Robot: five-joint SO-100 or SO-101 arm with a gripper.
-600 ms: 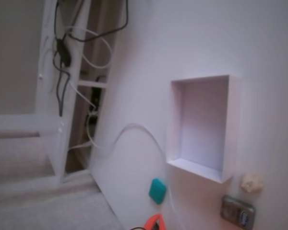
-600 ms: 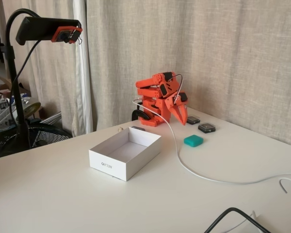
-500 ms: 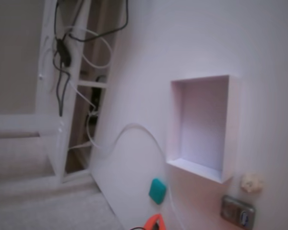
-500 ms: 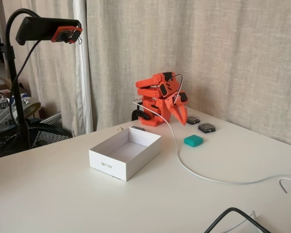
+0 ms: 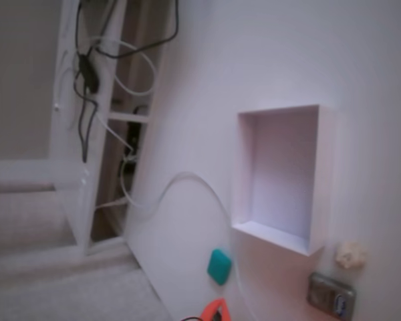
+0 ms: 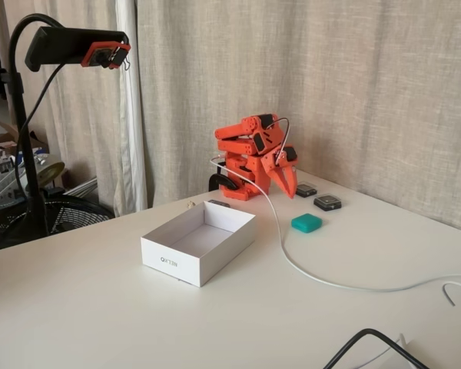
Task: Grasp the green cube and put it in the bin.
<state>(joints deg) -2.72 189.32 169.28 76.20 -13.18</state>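
Resting folded, gripper (image 6: 290, 187) jaws seemingly closed, empty | green cube (image 6: 306, 223) beside white cable (image 6: 292, 261) | snagging risked during approach.

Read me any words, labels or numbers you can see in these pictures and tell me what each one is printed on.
"NELKO", printed upside down on the near short wall of the white bin in a fixed view; the letters are small, so this reading is tentative.
Grey gadget in a fixed view: dark marks on its face, too blurred to read.
Nothing readable shows on the green cube, the arm or the camera stand.
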